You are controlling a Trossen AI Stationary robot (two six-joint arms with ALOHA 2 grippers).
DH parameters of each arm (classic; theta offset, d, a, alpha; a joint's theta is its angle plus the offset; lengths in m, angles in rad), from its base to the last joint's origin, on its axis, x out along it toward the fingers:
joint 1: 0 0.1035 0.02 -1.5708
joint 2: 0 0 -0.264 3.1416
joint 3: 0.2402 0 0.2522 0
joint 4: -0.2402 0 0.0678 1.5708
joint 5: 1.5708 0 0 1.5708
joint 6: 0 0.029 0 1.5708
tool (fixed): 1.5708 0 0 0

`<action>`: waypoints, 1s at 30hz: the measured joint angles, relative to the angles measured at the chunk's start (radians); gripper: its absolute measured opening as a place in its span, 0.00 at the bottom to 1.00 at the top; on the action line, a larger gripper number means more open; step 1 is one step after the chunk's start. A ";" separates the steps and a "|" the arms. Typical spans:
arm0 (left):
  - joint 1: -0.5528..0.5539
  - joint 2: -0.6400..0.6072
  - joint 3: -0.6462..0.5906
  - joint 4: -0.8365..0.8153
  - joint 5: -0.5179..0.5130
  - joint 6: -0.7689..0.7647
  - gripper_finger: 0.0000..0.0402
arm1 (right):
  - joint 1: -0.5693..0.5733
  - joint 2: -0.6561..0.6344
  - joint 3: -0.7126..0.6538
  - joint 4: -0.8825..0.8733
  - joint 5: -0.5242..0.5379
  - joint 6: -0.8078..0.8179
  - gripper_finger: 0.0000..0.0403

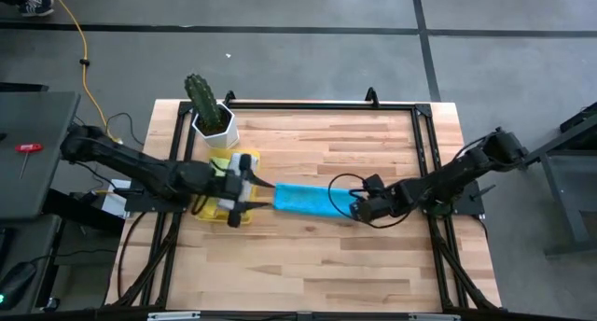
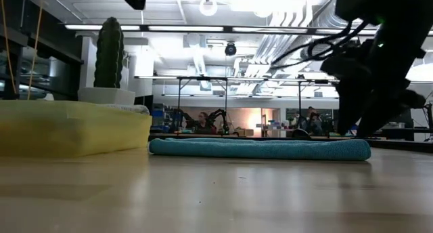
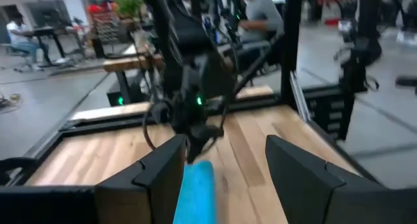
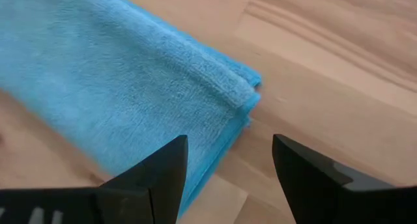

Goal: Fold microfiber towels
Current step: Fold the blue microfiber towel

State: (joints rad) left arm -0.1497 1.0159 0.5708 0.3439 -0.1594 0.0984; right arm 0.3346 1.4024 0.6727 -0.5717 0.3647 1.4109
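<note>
A light blue microfiber towel [image 1: 308,200] lies folded into a long strip on the wooden table [image 1: 373,265], flat on its underside [image 2: 260,149]. My left gripper [image 1: 266,198] is held up off the table above the strip's left end, over the yellow tray, pointing nearly level along the strip [image 3: 195,191]. Its fingers stand open [image 3: 225,172]. My right gripper [image 1: 350,207] slants down over the strip's right end, open [image 4: 228,178]. One of its fingers is over the towel's layered corner [image 4: 251,97], the other over bare wood. Other towels are in the tray.
A translucent yellow plastic tray [image 2: 67,128] stands at the table's left, under my left arm. Behind it is a cactus in a white pot [image 1: 210,111]. A black frame [image 1: 424,144] rims the table. Bare wood lies along the near side. People sit in the room beyond [image 3: 257,15].
</note>
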 joint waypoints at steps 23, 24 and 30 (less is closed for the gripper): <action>-0.001 -0.099 -0.002 -0.085 -0.062 -0.114 0.50 | -0.038 0.162 0.003 0.142 -0.064 0.045 0.53; -0.001 -0.099 -0.002 -0.086 -0.063 -0.114 0.50 | -0.038 0.162 0.003 0.144 -0.062 0.030 0.52; -0.001 -0.098 -0.002 -0.086 -0.065 -0.114 0.50 | -0.038 0.164 0.002 0.101 -0.048 -0.039 0.32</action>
State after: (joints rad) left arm -0.1509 0.9176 0.5690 0.2576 -0.2241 -0.0154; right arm 0.2968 1.5665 0.6750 -0.4711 0.3165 1.3720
